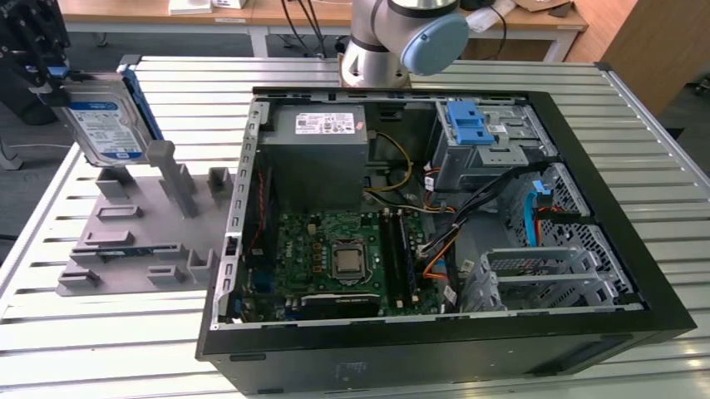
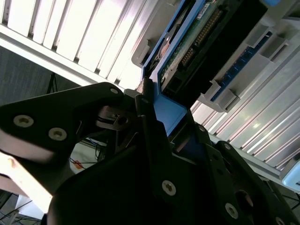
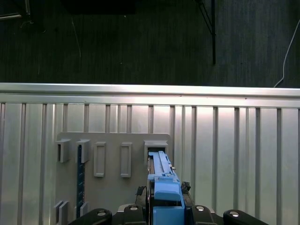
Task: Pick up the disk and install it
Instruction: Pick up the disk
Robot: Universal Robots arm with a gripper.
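Silver, blue-framed disk [image 1: 106, 125] between black jaws

Silver, blue-framed disk [image 1: 106, 125]; grey stand [image 1: 139, 229]

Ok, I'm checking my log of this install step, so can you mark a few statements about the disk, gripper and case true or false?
1. The gripper is shut on the disk's blue carrier. True.
2. The disk sits in the drive cage. False: it is outside the computer case, above the grey fixture plate.
3. The case is open, with its motherboard exposed. True.
4. The fixture plate lies to the exterior view's right of the case. False: it lies to its left.
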